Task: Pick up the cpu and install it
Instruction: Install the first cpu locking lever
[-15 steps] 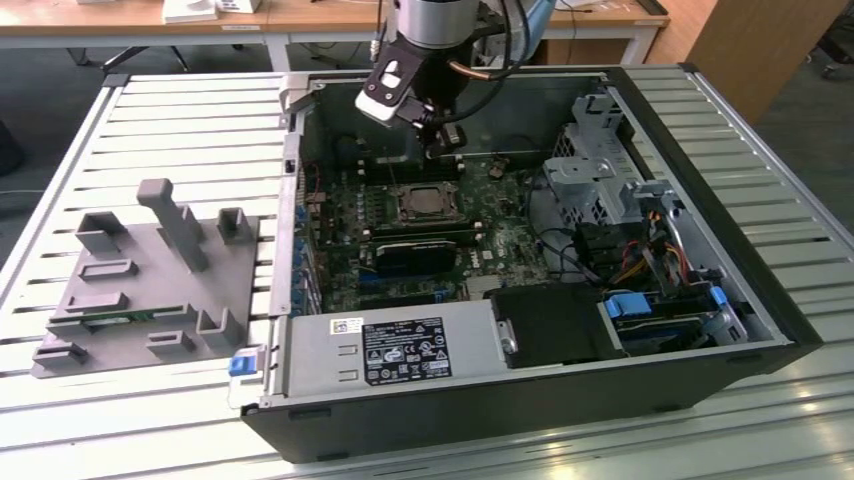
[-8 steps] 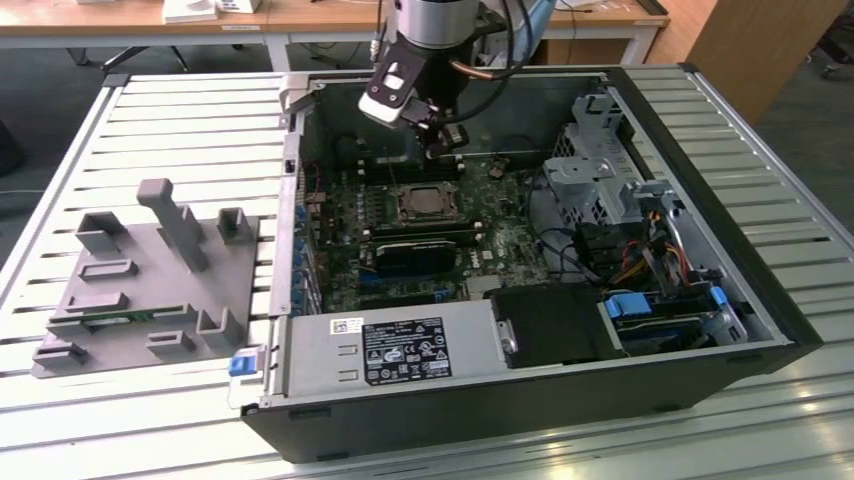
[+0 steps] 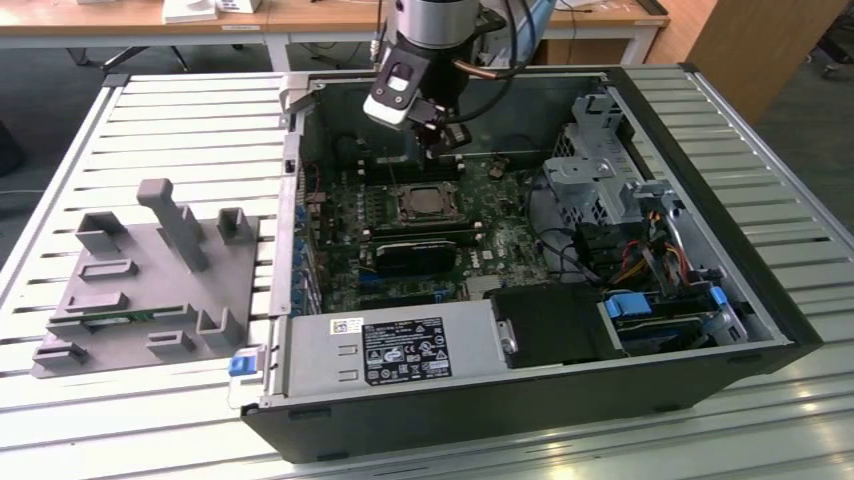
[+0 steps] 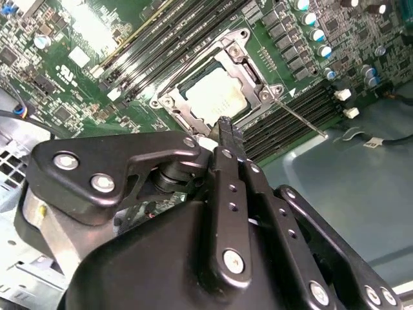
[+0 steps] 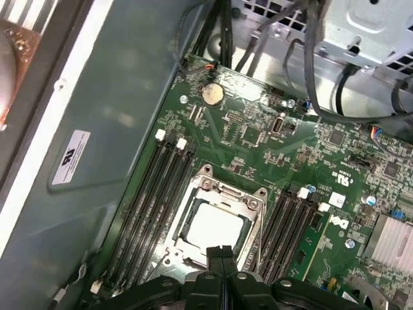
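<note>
The cpu [image 3: 424,203] is a silvery square chip lying flat in the metal-framed socket [image 3: 424,188] on the green motherboard inside the open computer case. Both wrist views look down on it, cpu [image 4: 216,97] and cpu [image 5: 213,226], seated inside the socket frame [image 5: 258,197]. My gripper [image 3: 442,150] hangs above the motherboard just behind the socket. Its black fingers [image 5: 216,253] are pressed together with nothing between them, and their tip reaches the near edge of the cpu in the wrist views. The gripper [image 4: 226,124] is shut and touches nothing that I can see.
Black memory slots [image 5: 145,206] flank the socket on both sides. A black finned block [image 3: 420,250] lies in front of the socket, then the grey power supply box [image 3: 400,350]. A drive cage [image 3: 601,150] and cables [image 3: 641,250] crowd the exterior view's right. A grey fixture [image 3: 147,270] stands outside the case.
</note>
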Robot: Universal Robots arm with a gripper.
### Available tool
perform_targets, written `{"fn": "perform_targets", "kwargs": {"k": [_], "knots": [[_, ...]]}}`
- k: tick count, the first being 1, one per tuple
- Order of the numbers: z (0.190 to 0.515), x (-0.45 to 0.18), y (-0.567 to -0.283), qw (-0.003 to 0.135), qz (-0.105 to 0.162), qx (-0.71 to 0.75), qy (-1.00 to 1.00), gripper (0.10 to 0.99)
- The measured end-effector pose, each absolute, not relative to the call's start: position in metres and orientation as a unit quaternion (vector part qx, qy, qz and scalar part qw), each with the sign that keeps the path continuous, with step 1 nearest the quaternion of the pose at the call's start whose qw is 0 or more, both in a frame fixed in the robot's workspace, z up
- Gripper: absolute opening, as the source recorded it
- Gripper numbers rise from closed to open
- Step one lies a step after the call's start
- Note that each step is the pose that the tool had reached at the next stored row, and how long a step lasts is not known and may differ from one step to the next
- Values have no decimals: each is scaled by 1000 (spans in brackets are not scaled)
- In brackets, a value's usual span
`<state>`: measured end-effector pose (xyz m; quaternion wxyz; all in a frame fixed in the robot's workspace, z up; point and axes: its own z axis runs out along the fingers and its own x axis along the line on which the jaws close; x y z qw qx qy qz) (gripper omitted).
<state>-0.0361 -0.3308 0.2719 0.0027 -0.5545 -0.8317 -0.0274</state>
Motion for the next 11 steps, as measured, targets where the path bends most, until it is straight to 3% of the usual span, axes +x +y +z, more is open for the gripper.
{"fn": "perform_targets", "kwargs": {"k": [11], "knots": [[272, -36, -331, 5, -27, -492, -870, 106]]}}
